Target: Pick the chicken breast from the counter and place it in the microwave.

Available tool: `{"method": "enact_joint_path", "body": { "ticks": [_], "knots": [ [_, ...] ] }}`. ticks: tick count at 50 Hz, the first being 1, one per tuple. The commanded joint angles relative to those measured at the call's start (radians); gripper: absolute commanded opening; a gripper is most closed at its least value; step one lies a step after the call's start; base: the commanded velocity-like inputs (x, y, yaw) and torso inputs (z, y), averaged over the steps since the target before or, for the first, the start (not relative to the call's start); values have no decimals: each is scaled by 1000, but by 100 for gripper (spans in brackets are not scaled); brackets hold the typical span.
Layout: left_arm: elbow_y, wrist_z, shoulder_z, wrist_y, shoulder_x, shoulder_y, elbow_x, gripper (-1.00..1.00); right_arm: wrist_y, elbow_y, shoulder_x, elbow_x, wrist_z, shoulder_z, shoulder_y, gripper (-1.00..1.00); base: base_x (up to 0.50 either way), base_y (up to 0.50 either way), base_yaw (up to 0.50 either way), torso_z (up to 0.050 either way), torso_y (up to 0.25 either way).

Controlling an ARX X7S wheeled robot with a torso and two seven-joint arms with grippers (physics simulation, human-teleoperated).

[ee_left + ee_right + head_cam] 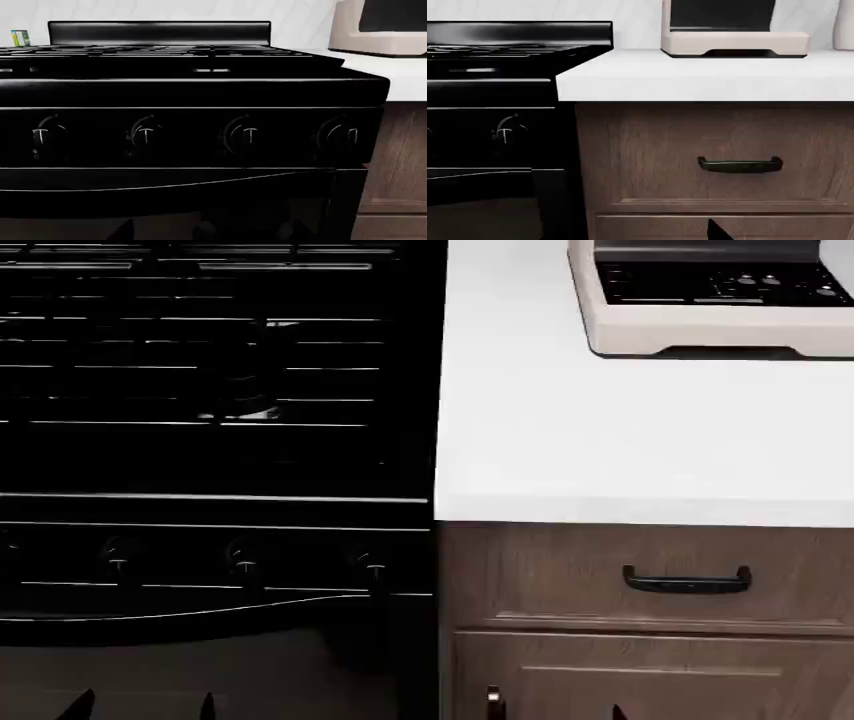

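- Fingertips, or what I take for them: a few dark points poke up at the bottom edge of the head view, too little for me to tell whether either of my pincers stands open or closed, and I see nothing held in them.
- Nearest past those come the brown wood-grain cabinet fronts (641,640) with a black bar handle (686,581), directly below the smooth white flat counter (627,440), which I will use as my landmark.
- Level with the cabinets and butting against the counter's end stands the black gas stove (214,440), its round knobs (248,135) in a row below the grates.
- The counter surface itself shows bare in every view; the chicken breast is nowhere in sight, so I cannot say where it lies.
- At the back of the counter sits the cream-white coffee machine, its open front with a black tray at the base showing.
- Beyond the stove's far side, well apart from the counter, a small yellow-green labelled can (20,37) stands by the wall.
- My judgement: nothing is done yet. Finding the meat, grasping it, and carrying it into the microwave all remain.
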Motion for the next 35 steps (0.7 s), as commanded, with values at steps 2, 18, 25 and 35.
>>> {"method": "enact_joint_path", "body": {
  "ticks": [2, 18, 25, 35],
  "knots": [
    [-7, -39, 68, 35, -44, 2, -19, 100, -14, 19, 29, 25, 34, -33, 3, 100, 0, 0, 0, 0, 0],
    [33, 30, 39, -47, -19, -13, -75, 100, 4, 5, 21, 7, 22, -27, 4, 100, 0, 0, 0, 0, 0],
    [37, 2, 65, -40, -38, -10, -97, 100, 27, -13, 41, 42, 42, -44, 0, 100, 0, 0, 0, 0, 0],
    [64, 1, 108, -81, -68, -5, -103, 100, 31, -18, 57, 62, 70, -61, -7, 100, 0, 0, 0, 20, 0]
  ]
}}
